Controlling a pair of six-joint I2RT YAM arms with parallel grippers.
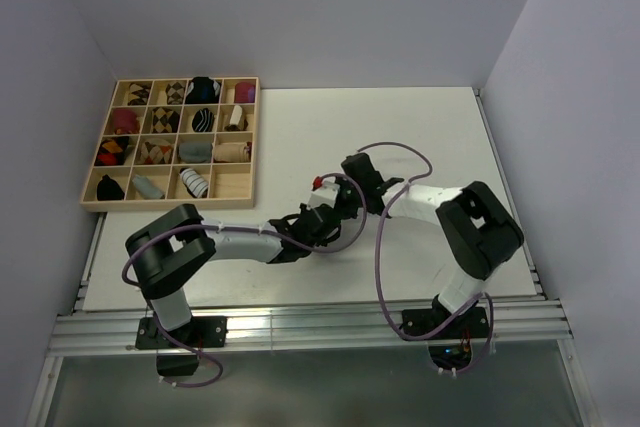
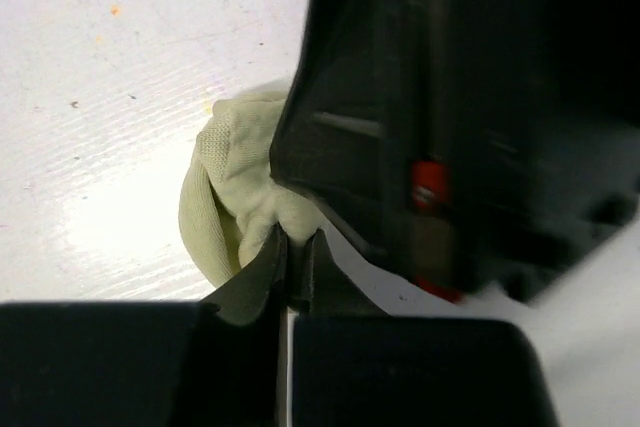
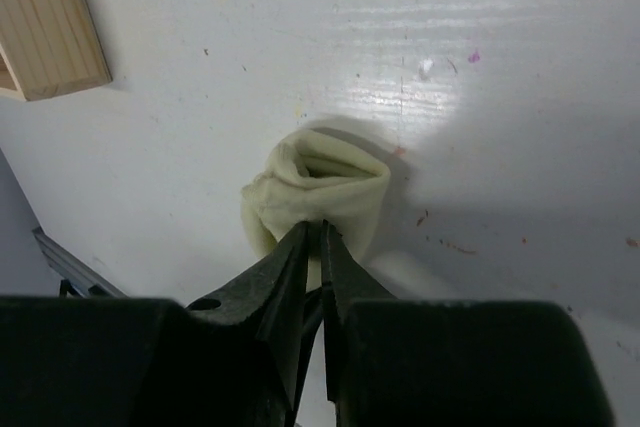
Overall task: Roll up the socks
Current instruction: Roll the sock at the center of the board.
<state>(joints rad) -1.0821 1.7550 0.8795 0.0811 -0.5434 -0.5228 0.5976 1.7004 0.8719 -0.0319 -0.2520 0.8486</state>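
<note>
The pale yellow-green sock (image 3: 320, 182) lies bunched into a small bundle on the white table, its folded opening facing away in the right wrist view. It also shows in the left wrist view (image 2: 225, 182). My left gripper (image 2: 297, 239) is shut on one edge of the bundle. My right gripper (image 3: 322, 229) is shut on the near edge. In the top view both grippers, left (image 1: 322, 210) and right (image 1: 340, 197), meet at mid-table and hide the bundle. The striped white and black sock is visible in the wooden tray in the top view.
A wooden compartment tray (image 1: 165, 204) holding several rolled socks stands at the back left; its corner shows in the right wrist view (image 3: 50, 37). The right gripper's black body (image 2: 450, 97) fills the left wrist view close above the bundle. Walls enclose the table.
</note>
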